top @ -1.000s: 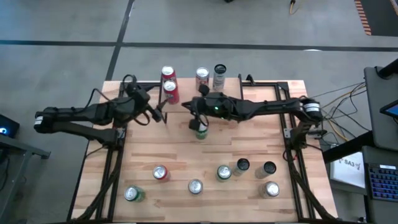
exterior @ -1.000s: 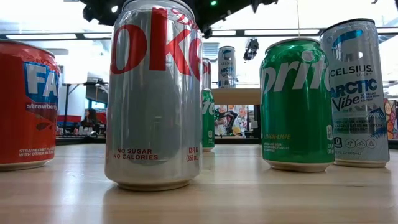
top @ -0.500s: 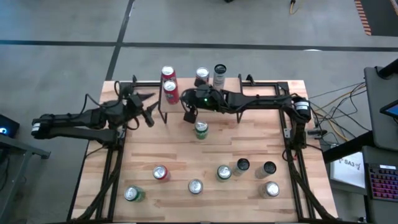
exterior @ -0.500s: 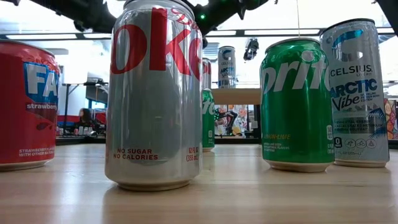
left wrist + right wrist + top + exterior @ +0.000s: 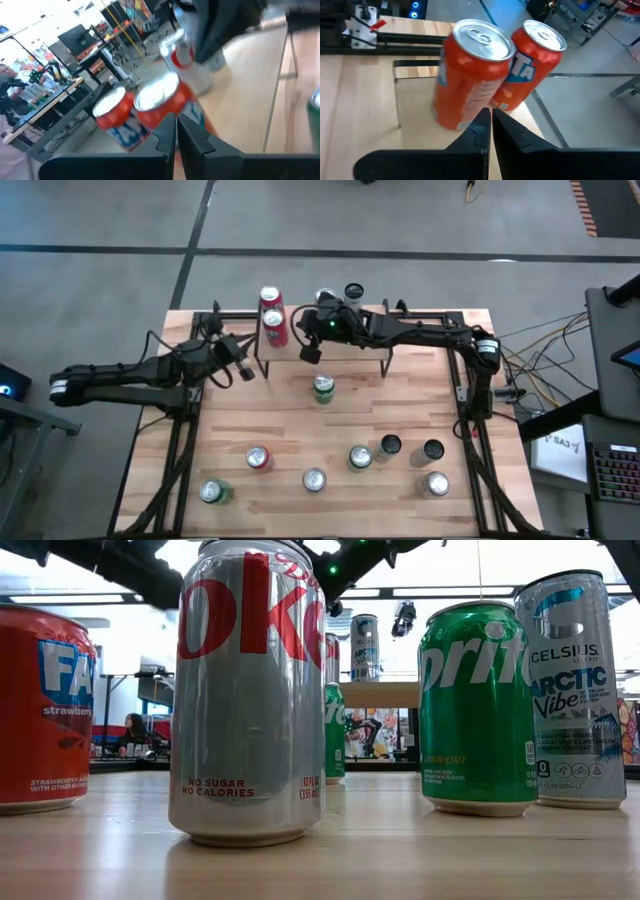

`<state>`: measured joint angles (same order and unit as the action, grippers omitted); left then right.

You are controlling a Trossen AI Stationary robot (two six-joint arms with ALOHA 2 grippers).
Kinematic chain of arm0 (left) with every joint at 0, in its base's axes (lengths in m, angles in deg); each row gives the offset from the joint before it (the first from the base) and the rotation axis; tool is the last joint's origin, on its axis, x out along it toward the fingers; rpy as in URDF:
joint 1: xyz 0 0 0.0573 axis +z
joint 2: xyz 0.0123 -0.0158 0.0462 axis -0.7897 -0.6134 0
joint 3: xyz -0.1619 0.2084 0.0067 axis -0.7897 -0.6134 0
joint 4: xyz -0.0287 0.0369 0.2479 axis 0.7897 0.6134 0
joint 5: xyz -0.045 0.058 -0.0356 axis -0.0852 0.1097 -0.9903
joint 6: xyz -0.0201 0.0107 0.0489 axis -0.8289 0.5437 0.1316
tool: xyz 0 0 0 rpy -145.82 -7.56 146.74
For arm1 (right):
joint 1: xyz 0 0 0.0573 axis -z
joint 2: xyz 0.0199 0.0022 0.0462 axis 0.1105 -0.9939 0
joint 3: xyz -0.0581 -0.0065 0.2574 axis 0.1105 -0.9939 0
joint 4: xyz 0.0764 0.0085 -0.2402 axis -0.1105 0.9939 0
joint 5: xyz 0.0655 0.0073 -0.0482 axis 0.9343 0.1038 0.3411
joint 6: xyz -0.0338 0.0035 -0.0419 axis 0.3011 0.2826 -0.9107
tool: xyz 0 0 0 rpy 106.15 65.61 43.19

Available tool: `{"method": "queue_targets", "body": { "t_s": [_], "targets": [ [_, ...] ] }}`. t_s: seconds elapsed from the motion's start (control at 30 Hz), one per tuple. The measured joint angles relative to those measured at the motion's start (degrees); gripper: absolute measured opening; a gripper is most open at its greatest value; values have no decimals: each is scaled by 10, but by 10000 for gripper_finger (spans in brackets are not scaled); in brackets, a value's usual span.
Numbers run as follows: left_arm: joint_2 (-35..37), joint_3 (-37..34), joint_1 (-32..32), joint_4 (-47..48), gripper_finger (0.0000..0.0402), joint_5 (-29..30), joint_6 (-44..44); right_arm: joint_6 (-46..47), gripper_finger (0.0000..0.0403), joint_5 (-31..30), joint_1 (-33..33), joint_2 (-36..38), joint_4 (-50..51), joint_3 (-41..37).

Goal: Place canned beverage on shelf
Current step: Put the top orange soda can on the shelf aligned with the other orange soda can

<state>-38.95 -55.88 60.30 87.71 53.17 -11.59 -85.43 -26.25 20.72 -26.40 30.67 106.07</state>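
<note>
- Grey floor surrounds my work table (image 5: 400, 420), a light-wood top; beyond it the low view shows a room with desks and a seated person (image 5: 131, 727).
- Shelf (image 5: 420, 330): raised light-wood board on thin black legs, along the table's far edge.
- On or at the shelf I count two red cans (image 5: 271, 315) standing side by side at its left end, and a silver-topped can and a dark-topped can (image 5: 353, 293) farther right, partly covered by the right arm.
- Green can (image 5: 323, 388): upright on the tabletop just in front of the shelf, free of both grippers.
- Right gripper (image 5: 310, 352): over the shelf's front edge beside the red cans, fingers (image 5: 481, 131) pressed together, holding nothing.
- Left gripper (image 5: 243, 368): left of the shelf above the table, fingers (image 5: 167, 140) together, empty, pointing toward the red cans.
- Near row on the table, all upright: a green can at the left corner (image 5: 211, 492), a red-sided can (image 5: 258, 457), a silver can (image 5: 314, 479), a green can (image 5: 360, 457), two dark-topped cans (image 5: 389, 445), and a silver can (image 5: 436, 483).
</note>
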Motion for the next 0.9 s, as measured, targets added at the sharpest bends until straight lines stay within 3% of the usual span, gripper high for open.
{"method": "queue_targets", "body": {
  "t_s": [0.2,0.9],
  "targets": [
    [4,-12,16,-2,0,-16,19,0,9,29,13,-15,-15,0],
    [2,-14,32,0,0,-25,29,5,9,49,13,-35,-83,0]
  ]
}}
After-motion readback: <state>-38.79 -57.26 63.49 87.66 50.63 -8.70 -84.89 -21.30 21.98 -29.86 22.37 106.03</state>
